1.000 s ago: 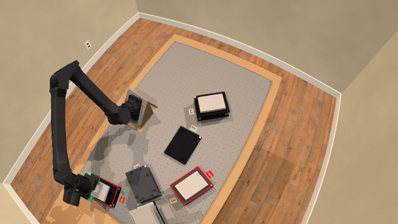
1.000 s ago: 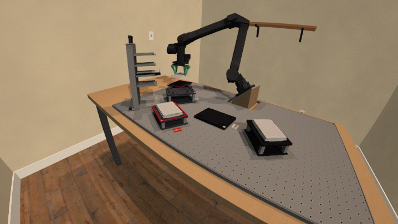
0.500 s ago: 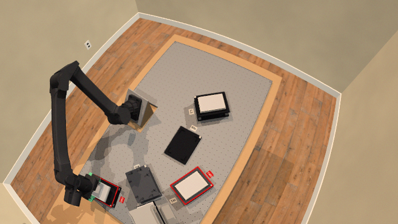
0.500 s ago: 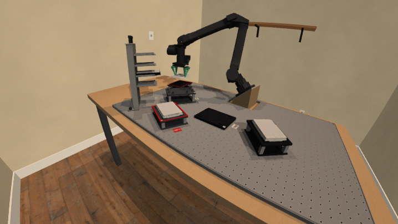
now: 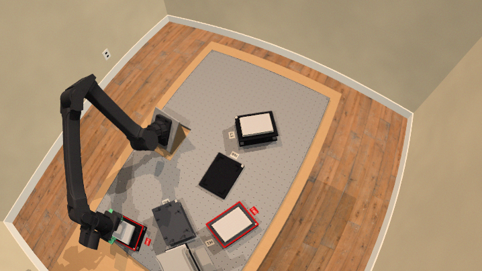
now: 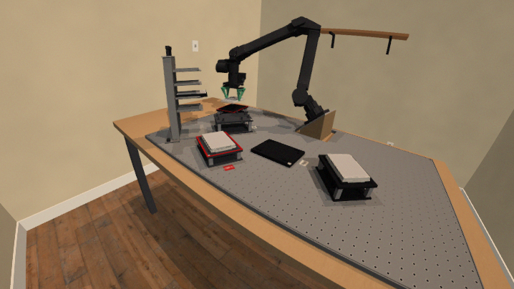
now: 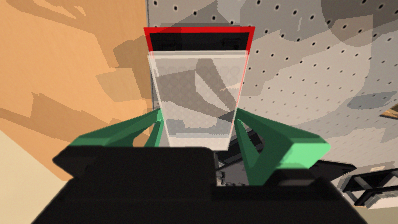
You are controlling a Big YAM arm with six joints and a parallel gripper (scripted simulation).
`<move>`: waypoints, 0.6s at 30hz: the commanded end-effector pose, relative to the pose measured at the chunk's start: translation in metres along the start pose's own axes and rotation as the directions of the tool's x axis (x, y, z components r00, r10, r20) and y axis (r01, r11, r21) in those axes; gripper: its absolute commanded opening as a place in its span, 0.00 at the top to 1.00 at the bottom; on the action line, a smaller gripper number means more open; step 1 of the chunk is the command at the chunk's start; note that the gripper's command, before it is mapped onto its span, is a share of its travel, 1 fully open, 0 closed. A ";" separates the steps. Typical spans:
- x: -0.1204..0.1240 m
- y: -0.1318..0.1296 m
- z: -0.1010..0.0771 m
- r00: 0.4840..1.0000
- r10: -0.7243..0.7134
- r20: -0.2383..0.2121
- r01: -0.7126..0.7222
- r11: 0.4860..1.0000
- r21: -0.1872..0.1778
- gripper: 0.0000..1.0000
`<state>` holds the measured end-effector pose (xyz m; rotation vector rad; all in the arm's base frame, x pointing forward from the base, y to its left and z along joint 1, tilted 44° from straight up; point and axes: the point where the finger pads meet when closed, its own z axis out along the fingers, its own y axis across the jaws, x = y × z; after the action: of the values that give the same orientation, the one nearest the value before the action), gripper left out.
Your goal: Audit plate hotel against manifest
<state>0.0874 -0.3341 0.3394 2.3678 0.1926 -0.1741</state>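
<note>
My gripper is shut on a whitish translucent plate, held roughly level above the red-rimmed quarantine nest QR2. In the exterior view a gap shows between plate and nest. A white plate lies on the other red-rimmed nest, QR1. Another white plate rests on L1. Hotel H1 has one plate visible on its second shelf from the bottom; the other shelves look bare. No ID can be read.
The dark regrip stand RG is between QR2 and QR1 in the top view. The low black nest N6 lies between QR1 and L1. H1's tall post and shelves stand beside RG and QR1.
</note>
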 end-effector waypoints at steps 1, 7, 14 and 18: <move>-0.003 0.003 0.008 1.000 -0.004 0.010 0.004 1.000 0.007 0.14; -0.004 0.010 0.007 1.000 0.001 0.009 -0.001 1.000 -0.007 0.14; -0.003 0.004 0.015 1.000 -0.003 0.010 0.003 1.000 0.005 0.14; -0.003 0.003 0.018 1.000 -0.004 0.011 0.004 1.000 0.008 0.14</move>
<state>0.0864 -0.3411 0.3312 2.3689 0.1932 -0.1754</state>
